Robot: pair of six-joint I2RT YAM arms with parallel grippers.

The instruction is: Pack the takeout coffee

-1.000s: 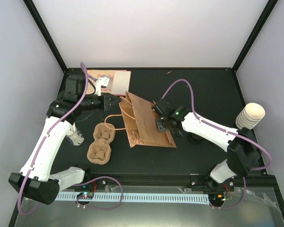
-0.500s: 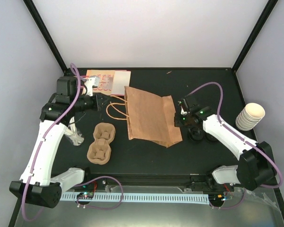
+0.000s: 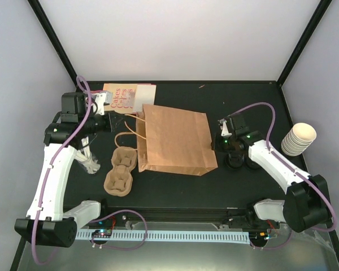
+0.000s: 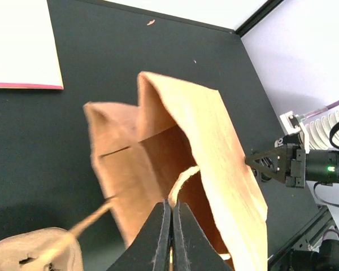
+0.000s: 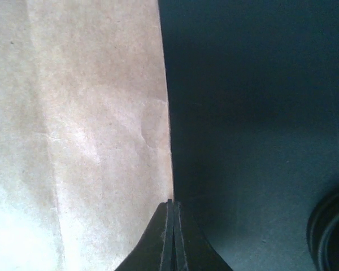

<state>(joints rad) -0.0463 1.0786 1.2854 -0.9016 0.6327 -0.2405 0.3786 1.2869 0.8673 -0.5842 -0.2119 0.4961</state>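
- Swung round in the last second, the brown paper bag (image 3: 175,141) now lies square across the middle of the table (image 3: 248,104), no longer slanted. The left arm has drawn back leftward, and the right gripper has slipped off the bag's top to its right edge.
- Far left: the left gripper (image 3: 116,120) is pinched tight on one twine handle (image 4: 181,180) of the bag.
- Just behind it, at the far edge, lies a card with pink lettering (image 3: 124,96).
- Near left: a pulp cup tray (image 3: 120,169) sits just left of the bag.
- Bag's mouth is at its left end, gaping wide in the left wrist view.
- Right gripper (image 3: 217,144) is clamped on the bag's right edge, jaws closed on the paper.
- Takeout coffee (image 3: 234,163): only its round black lid shows, just right of the bag, tucked under the right arm and outside the bag. A second black round sits beside it.
- Far right: a stack of lidless cups (image 3: 298,138), well apart.
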